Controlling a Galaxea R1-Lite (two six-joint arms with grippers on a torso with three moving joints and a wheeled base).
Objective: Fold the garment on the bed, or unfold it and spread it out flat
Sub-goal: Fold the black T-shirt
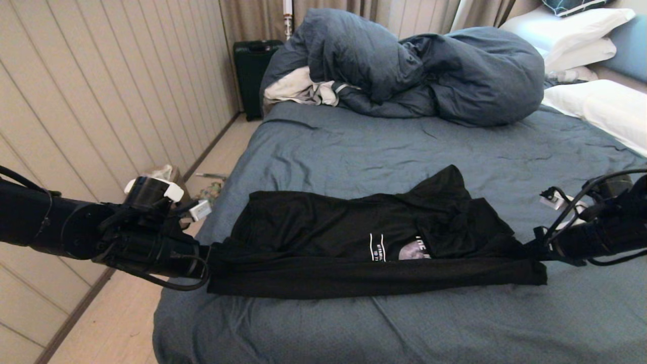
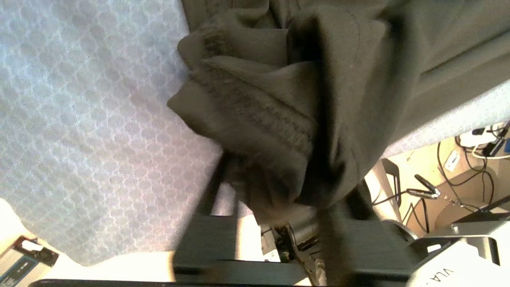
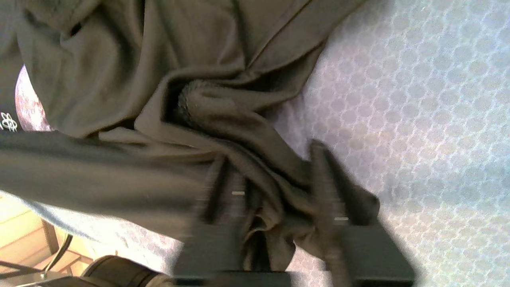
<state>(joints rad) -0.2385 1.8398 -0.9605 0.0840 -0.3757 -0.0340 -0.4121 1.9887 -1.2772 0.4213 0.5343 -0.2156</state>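
Slate-blue sheet of the bed (image 1: pixel 354 151) is lying wrinkled along the near edge, and across it the garment (image 1: pixel 323 232), a black T-shirt, is stretching sideways in a long band, its near edge folded over into a straight strip and a scrap of white lettering and grey moon print showing near the middle. At the shirt's left end the left gripper (image 1: pixel 210 263) is reaching steeply down from the bedside, its fingers (image 2: pixel 217 187) standing apart with bunched hem fabric sitting between them, the cloth touching them but not pinched. At the opposite end the right gripper (image 1: pixel 533 250) is meeting the shirt's other corner, its fingers (image 3: pixel 324 179) likewise spread, with a crumpled fold of black fabric lying in the gap between them on the sheet. Farther back a bulky dark-blue duvet (image 1: pixel 414 71) is heaping up across the bed, a white cloth (image 1: pixel 298 88) peeking from under its left side. White pillows (image 1: pixel 601 103) are resting at the right, well apart from the shirt. A dark suitcase (image 1: pixel 252 71) is standing on the floor against the panelled wall beyond the bed's far left corner.
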